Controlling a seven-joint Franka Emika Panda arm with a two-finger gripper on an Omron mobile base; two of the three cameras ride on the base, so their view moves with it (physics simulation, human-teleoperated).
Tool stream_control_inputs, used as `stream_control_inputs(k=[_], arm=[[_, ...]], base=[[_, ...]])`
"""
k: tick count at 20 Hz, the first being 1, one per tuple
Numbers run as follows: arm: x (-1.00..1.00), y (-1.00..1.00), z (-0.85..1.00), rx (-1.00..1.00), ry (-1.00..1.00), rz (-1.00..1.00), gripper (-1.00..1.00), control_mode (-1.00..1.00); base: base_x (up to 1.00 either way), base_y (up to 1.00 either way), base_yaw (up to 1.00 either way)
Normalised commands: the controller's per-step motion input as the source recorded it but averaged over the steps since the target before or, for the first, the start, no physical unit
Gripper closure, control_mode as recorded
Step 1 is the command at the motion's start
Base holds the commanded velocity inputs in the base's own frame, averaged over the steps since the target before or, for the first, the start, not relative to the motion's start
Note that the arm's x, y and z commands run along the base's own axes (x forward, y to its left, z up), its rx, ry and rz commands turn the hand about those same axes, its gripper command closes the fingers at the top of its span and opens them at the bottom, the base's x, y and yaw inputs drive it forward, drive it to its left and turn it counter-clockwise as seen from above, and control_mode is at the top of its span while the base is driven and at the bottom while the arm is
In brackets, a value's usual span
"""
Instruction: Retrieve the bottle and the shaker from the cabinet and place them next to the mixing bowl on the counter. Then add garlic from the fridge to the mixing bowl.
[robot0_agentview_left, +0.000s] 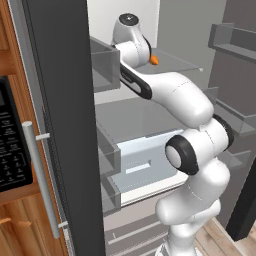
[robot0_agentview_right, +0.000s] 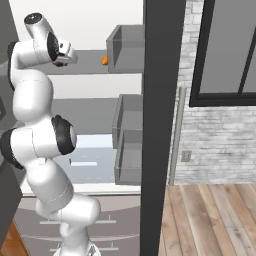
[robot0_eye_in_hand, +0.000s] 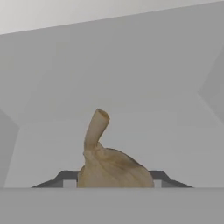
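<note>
Right in front of your hand camera sits the garlic (robot0_eye_in_hand: 111, 168), its stalk tilted upward, pressed between the two dark fingertips (robot0_eye_in_hand: 65, 180) at either side of the bulb. Your hand (robot0_eye_in_hand: 111, 183) is nearly shut and appears clamped on it. You're reaching into the open fridge (robot0_agentview_left: 135, 117), onto an upper shelf (robot0_agentview_right: 95, 61), where a small orange item (robot0_agentview_left: 154, 60) lies near the wrist.

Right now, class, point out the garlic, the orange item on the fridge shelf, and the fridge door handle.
garlic (robot0_eye_in_hand: 111, 168): hand view, on the bulb's body below the stem.
orange item (robot0_agentview_left: 154, 60): left base view, on its visible end beside the arm.
fridge door handle (robot0_agentview_left: 39, 180): left base view, mid-bar.
</note>
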Motion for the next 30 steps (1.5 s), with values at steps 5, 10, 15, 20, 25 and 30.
stream_control_inputs(k=[5, 10, 15, 20, 25, 30], arm=[[-1.00, -0.01, -0.05, 0.08, -0.10, -0.07, 1.00, -1.00], [-1.00, -0.15, -0.10, 0.11, -0.05, -0.11, 1.00, -1.00], [-1.00, -0.28, -0.10, 0.14, 0.00, -0.12, 1.00, -1.00], [-1.00, -0.26, -0.07, 0.12, 0.00, -0.06, 1.00, -1.00], [-0.93, -0.06, 0.00, 0.02, 0.09, 0.01, 1.00, -1.00], [-0.39, -0.13, -0.05, -0.01, 0.23, 0.16, 1.00, -1.00]], base=[[0.00, 0.00, 0.00], [0.00, 0.00, 0.00], [0.00, 0.00, 0.00], [0.00, 0.00, 0.00], [0.00, 0.00, 0.00], [0.00, 0.00, 0.00]])
